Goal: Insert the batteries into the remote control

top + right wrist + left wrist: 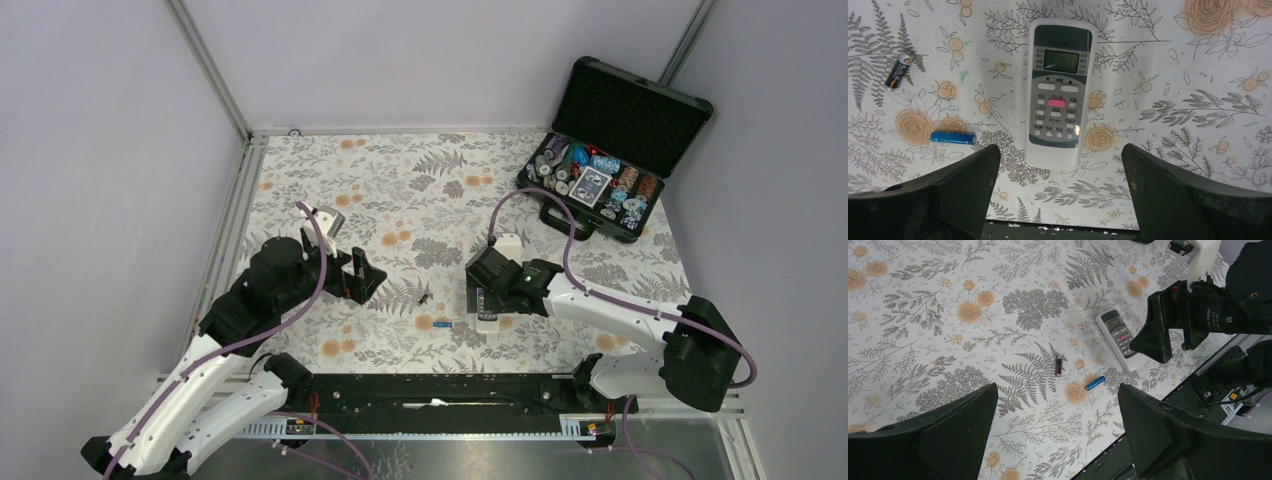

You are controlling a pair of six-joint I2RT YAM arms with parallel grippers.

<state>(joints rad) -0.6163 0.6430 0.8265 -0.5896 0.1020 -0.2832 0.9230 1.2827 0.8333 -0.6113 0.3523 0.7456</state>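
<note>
One remote control (1058,90) is seen between the released right jaws, one blue battery (953,138) and one dark battery (898,71) left of them. Left jaws are released too.

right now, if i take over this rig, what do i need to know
The left gripper is open and empty, above the cloth.
The right gripper is open and empty, poised over the remote control without gripping it.
The remote control lies face up with its buttons showing and its back hidden. The blue battery and dark battery lie loose on the cloth beside it, apart from each other.
Done: nothing loaded.
Left: probably turn the remote over, open its back, fit both batteries.
</note>
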